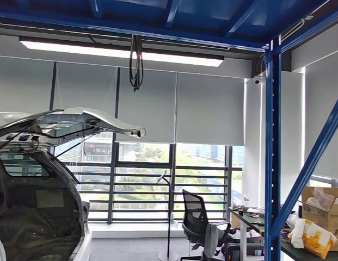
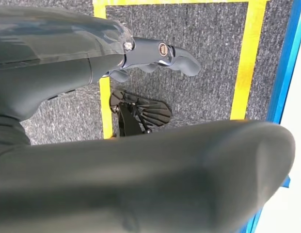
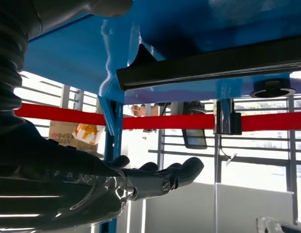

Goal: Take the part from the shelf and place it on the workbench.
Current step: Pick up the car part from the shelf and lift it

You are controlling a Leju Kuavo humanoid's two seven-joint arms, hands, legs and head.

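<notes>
Your left hand [image 2: 160,56] hangs empty, fingers extended, above grey carpet [image 2: 200,92] marked with yellow tape [image 2: 247,58]. Your right hand [image 3: 160,177] is likewise empty, below the blue steel shelf frame [image 3: 200,29]. You cannot tell where the part is.

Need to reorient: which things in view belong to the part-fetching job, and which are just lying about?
Job: blue shelf frame, left hand, right hand.
Lying about: car, office chair, cardboard box, yellow bag.

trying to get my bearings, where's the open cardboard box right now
In the head view the cardboard box sits at the far right on the dark table, just behind a white and yellow bag and right of the blue upright.
</notes>
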